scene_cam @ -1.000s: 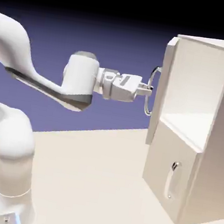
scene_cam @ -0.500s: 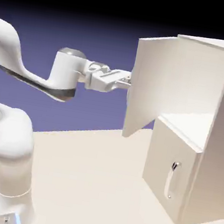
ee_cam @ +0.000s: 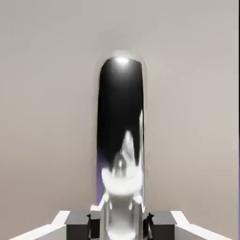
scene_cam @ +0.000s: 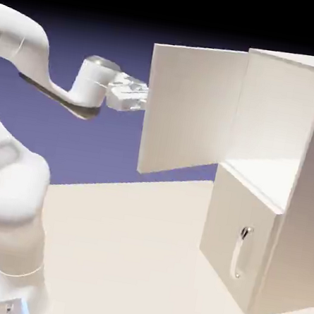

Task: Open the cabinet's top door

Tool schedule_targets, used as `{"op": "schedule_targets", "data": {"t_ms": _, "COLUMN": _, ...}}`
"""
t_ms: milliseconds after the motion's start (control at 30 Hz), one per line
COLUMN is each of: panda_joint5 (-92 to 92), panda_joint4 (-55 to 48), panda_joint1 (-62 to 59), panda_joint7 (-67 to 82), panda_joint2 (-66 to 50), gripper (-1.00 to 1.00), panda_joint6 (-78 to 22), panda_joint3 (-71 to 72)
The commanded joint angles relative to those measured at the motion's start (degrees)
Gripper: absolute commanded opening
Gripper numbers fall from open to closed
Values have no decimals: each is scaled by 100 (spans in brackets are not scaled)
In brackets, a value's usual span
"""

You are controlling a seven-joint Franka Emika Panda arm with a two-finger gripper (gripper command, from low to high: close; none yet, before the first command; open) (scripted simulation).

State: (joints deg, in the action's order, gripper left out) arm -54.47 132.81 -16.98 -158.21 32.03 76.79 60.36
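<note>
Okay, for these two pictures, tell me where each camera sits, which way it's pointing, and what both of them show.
Exterior view: fixed beside the robot, looking across the table at the cabinet; the white arm rises lower left, reaching right to the swung-open top door.
Hand view: on the hand, looking along the gripper at the door's face; white fingers at the bottom clamp the silver handle.
Shared: the top door and the gripper; the handle shows only in the hand view.
</note>
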Motion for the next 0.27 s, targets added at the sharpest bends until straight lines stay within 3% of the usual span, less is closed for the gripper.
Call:
{"op": "schedule_targets", "data": {"t_ms": 0, "panda_joint5": 55, "panda_joint4": -167, "panda_joint1": -181, "panda_joint7": -39, "panda_joint2": -118, "gripper": -100, "panda_joint6": -202, "panda_joint3": 208}}
{"op": "schedule_targets", "data": {"t_ms": 233, "panda_joint5": 332, "panda_joint4": -1119, "panda_joint1": -1562, "panda_joint7": -212, "panda_joint2": -613, "gripper": -100, "panda_joint6": -1193, "panda_joint3": 1654}}
